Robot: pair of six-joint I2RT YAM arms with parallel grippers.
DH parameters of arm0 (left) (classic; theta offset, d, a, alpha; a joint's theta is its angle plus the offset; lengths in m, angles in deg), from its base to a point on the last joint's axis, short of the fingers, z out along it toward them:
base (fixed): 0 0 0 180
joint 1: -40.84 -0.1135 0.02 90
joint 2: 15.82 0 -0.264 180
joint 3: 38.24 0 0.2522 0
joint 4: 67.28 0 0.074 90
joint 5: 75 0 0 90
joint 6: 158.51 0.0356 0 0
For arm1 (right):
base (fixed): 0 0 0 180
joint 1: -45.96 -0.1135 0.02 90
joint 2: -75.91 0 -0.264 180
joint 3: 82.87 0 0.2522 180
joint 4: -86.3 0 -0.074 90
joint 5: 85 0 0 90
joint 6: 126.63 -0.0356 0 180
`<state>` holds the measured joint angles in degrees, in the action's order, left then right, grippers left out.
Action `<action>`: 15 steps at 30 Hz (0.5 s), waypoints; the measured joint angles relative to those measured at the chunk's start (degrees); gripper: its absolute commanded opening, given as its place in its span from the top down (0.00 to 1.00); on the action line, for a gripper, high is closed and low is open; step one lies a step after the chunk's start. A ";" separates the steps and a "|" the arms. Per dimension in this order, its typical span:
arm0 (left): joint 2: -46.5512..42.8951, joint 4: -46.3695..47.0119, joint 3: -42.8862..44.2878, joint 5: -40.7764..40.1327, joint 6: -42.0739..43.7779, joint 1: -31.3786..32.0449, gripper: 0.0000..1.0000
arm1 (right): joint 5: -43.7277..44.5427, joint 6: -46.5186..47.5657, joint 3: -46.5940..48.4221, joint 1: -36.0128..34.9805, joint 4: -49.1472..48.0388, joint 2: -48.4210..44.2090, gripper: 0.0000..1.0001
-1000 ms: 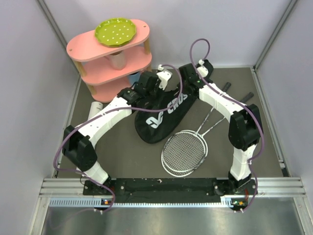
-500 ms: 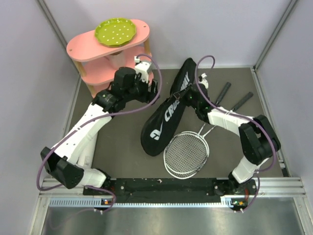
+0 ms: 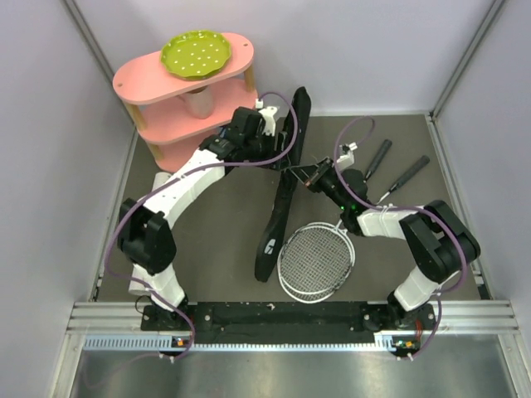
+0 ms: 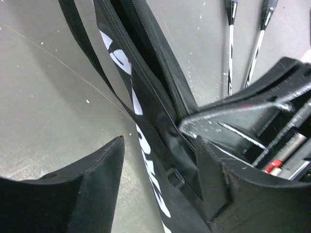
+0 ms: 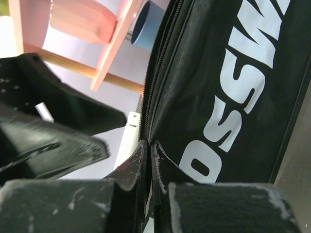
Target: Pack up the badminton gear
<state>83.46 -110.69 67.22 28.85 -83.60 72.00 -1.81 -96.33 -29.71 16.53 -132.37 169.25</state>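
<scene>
The black bag (image 3: 278,211) with white lettering stands on its edge, running from the back of the table toward the front. My right gripper (image 3: 309,174) (image 5: 150,144) is shut on the bag's (image 5: 233,73) zipped rim. My left gripper (image 3: 280,141) (image 4: 159,141) is open, its jaws straddling the bag's (image 4: 146,73) upper edge, with a gap at the left finger (image 4: 104,170). Two silver rackets (image 3: 315,261) lie stacked just right of the bag, black handles (image 3: 377,156) pointing back right. Their shafts (image 4: 231,43) show in the left wrist view.
The pink three-tier shelf (image 3: 166,79) stands at the back left with the green dotted plate (image 3: 195,52) on top. A blue cup (image 5: 146,29) sits under a shelf tier. Grey walls close the table on three sides.
The bag went from lying flat to standing on edge, pulled up by my right gripper. My left gripper opened, swung off toward the shelf, then came back to the bag's upper edge.
</scene>
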 measured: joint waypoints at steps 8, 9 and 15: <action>2.58 3.17 1.20 3.04 -4.17 -1.53 0.41 | -2.36 -0.66 -3.48 0.00 -7.89 -0.63 1.00; 2.60 3.69 1.22 3.17 -4.66 -1.64 0.41 | -2.60 -0.81 -3.63 0.00 -8.41 -0.66 1.00; 5.33 5.05 4.48 3.19 -6.60 -2.01 0.48 | -3.58 -1.46 -5.25 0.00 -11.37 -0.74 1.00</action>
<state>88.79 -105.64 71.70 32.04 -90.20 69.99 -5.39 -97.79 -34.95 16.53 -143.73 168.51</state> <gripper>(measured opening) 0.568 0.010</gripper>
